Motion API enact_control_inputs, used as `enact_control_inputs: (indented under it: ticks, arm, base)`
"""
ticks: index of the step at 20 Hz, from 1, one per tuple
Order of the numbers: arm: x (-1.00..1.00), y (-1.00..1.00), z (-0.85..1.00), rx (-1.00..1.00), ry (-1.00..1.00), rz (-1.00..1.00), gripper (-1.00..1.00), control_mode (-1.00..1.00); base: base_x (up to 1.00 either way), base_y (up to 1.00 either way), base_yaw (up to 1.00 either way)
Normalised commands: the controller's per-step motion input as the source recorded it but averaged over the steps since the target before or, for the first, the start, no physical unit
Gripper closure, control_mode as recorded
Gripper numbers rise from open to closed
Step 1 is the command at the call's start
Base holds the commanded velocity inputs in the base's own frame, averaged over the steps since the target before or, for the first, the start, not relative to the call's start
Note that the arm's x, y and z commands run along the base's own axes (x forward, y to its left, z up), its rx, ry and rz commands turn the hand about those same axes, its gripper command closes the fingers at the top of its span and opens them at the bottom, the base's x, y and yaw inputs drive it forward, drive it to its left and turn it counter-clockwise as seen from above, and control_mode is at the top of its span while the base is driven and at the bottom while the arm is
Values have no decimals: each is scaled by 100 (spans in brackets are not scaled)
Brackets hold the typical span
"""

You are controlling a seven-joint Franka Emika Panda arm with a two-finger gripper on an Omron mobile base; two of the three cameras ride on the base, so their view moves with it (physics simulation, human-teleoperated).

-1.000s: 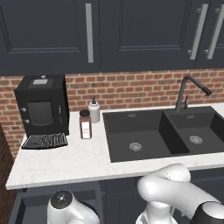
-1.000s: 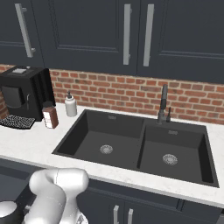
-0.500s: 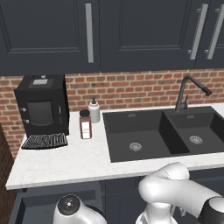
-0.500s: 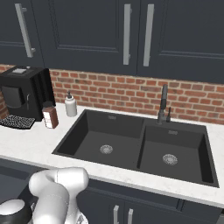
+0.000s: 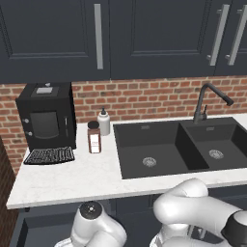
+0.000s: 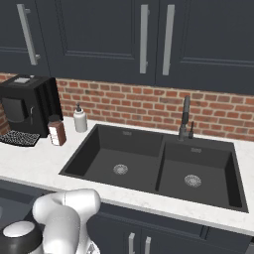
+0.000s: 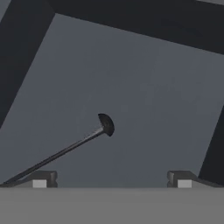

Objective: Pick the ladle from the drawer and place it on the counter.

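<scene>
Hand view looks down into the drawer (image 7: 131, 74), and we see the ladle (image 7: 70, 148) lying on its grey floor: the small round bowl sits just left of the frame's centre and the thin handle runs away to the lower left corner. Our claw (image 7: 111, 178) is released, its two dark tips standing wide apart at the bottom of the frame, with the handle's far end passing close by the left tip. Nothing is between the tips yet.

From the left base view we see the counter (image 5: 72, 178) across the middle of the frame, with a coffee machine (image 5: 47, 116) at the left, a small bottle (image 5: 94, 137) and a soap dispenser (image 5: 103, 121) beside it, and the black sink (image 5: 178, 147) to the right. The open drawer shows at the lower left, below the counter's edge.

We judge that we are in the reaching step, hovering over the ladle before any grasp. The next move calls for shifting toward the lower left of the hand view so the handle lies between the tips, turning the wrist so the tips straddle the rod crosswise, then descending and clenching. The rod is thin, so a poorly centred closing could miss it.
</scene>
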Motion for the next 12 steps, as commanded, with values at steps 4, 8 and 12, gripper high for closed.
enact_control_inputs:
  ticks: [4, 8, 12]
  arm:
    - [49, -31, -38, 3, 0, 0, -100, -100]
    - [21, 10, -40, 0, 0, 0, -100, -100]
    - [1, 27, -35, 0, 0, 0, -100, -100]
  base:
    - [0, 0, 0]
    - [0, 0, 0]
    - [0, 0, 0]
